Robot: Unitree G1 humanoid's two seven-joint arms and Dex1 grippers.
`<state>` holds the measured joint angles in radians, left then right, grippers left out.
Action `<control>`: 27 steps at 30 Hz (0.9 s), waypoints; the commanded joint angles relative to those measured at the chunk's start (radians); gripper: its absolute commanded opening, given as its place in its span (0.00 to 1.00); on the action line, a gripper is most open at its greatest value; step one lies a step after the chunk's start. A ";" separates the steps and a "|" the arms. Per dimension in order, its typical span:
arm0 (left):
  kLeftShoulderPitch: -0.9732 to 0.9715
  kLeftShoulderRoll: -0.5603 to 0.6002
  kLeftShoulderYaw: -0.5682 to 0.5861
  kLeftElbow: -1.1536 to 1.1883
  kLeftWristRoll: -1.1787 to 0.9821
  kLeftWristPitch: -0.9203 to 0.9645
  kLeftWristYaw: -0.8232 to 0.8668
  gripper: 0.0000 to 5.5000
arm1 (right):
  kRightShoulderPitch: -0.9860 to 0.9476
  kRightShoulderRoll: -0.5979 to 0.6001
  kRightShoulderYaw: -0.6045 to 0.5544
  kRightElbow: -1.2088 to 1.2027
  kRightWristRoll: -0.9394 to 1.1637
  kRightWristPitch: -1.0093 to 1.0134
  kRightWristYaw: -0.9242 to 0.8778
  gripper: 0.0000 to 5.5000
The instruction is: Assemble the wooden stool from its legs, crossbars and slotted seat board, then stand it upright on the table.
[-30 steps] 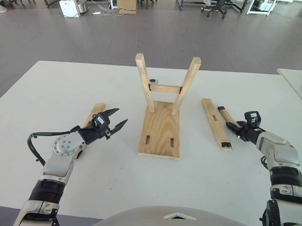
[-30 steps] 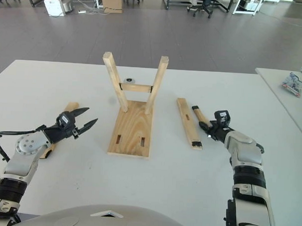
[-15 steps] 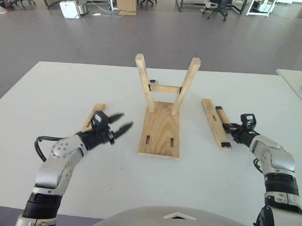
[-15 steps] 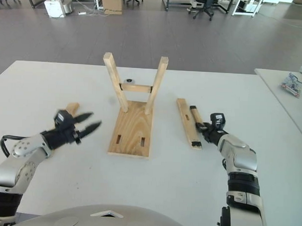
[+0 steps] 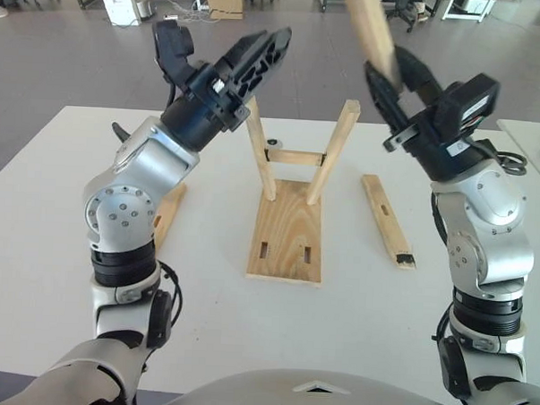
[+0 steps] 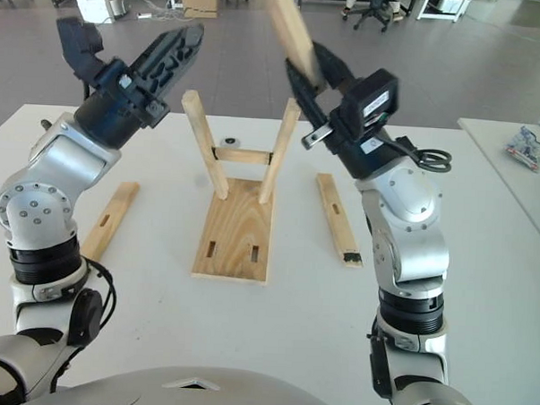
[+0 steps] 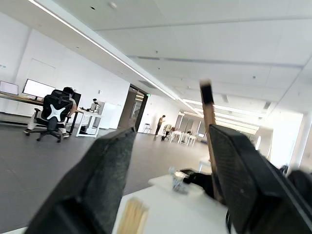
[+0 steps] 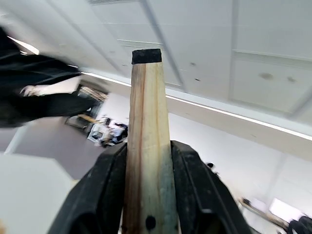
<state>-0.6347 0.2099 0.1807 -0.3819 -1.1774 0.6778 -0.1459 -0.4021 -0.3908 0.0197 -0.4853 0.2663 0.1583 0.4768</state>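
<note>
Currently our right gripper (image 5: 394, 72) is clamped on a wooden crossbar (image 5: 372, 28), held high; our left gripper (image 5: 275, 48), level with it, is spread open and empty. Below and between them we see the seat board (image 5: 287, 230) flat on the table (image 5: 57, 157), with two legs (image 5: 259, 148) and a crossbar (image 5: 295, 158) standing from it.

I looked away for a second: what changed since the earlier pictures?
Both arms swung up. The right gripper took the black-tipped crossbar and lifted it high; the left gripper rose open, empty. The seat board with its two fitted legs, the loose leg right of it and the loose leg left of it stayed put.
</note>
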 commanded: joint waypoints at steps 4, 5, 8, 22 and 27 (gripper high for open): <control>-0.017 -0.069 -0.035 -0.024 -0.074 0.014 0.069 0.51 | -0.029 0.000 0.080 0.008 -0.041 -0.049 0.053 0.24; -0.015 -0.071 -0.037 -0.027 -0.084 0.017 0.067 0.51 | -0.029 0.006 0.085 0.008 -0.038 -0.047 0.053 0.24; -0.009 -0.065 -0.048 -0.035 -0.104 0.027 0.059 0.51 | -0.045 0.038 0.074 0.018 -0.010 -0.025 0.030 0.24; -0.005 -0.051 -0.040 -0.014 -0.023 -0.042 0.059 0.27 | -0.028 0.053 0.060 0.000 0.041 0.028 0.030 0.24; -0.002 -0.052 -0.047 -0.022 -0.020 -0.035 0.060 0.12 | -0.025 0.049 0.063 0.001 0.038 0.028 0.032 0.24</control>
<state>-0.6343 0.1536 0.1328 -0.4026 -1.2123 0.6447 -0.0980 -0.4257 -0.3336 0.0851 -0.4800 0.3061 0.1837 0.4974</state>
